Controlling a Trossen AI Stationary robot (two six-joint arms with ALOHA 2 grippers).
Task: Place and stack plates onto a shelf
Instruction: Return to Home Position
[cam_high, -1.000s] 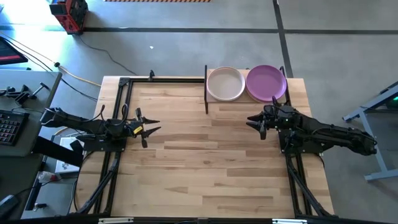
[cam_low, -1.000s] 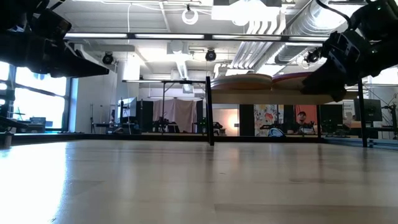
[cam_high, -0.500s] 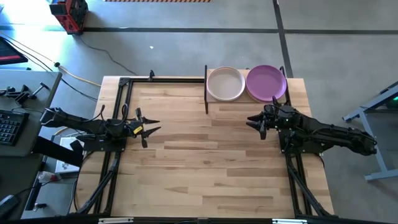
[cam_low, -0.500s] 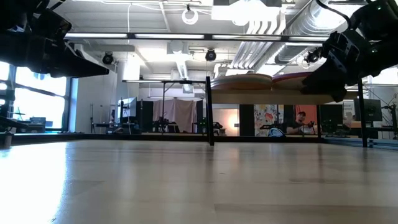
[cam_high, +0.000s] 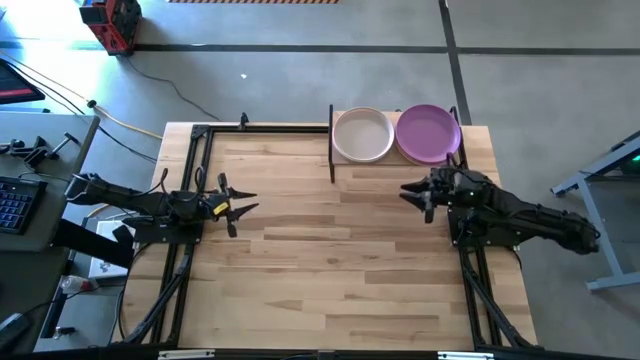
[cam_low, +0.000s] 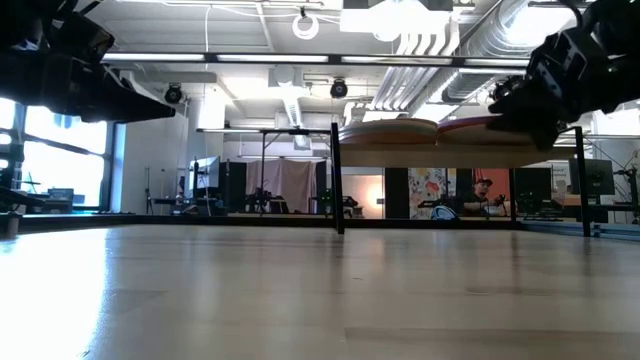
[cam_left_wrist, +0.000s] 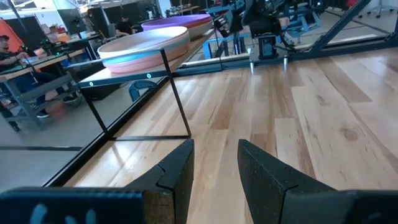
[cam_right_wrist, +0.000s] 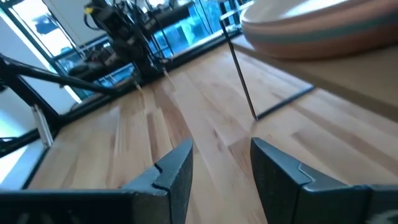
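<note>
Two stacks of plates rest on the shelf (cam_high: 394, 113) at the table's far right. One stack is topped by an off-white plate (cam_high: 363, 135), the other by a purple plate (cam_high: 428, 133). The left wrist view shows the off-white stack (cam_left_wrist: 144, 46) with a pale peach plate under its top plate, and the purple stack (cam_left_wrist: 177, 23) behind it. My left gripper (cam_high: 243, 205) hovers open over the table's left part, pointing toward the right edge. My right gripper (cam_high: 412, 193) hovers open just in front of the shelf's near side, below the purple plate, with nothing between its fingers.
The shelf stands on thin black posts (cam_left_wrist: 176, 93) with free room under its board (cam_low: 430, 152). Black frame rails (cam_high: 195, 180) run along the table's left, far and right sides. The wide wooden tabletop (cam_high: 330, 260) lies between the arms.
My right gripper has tipped a little and stands slightly higher in the low view. It stays open. The plates have not moved.
</note>
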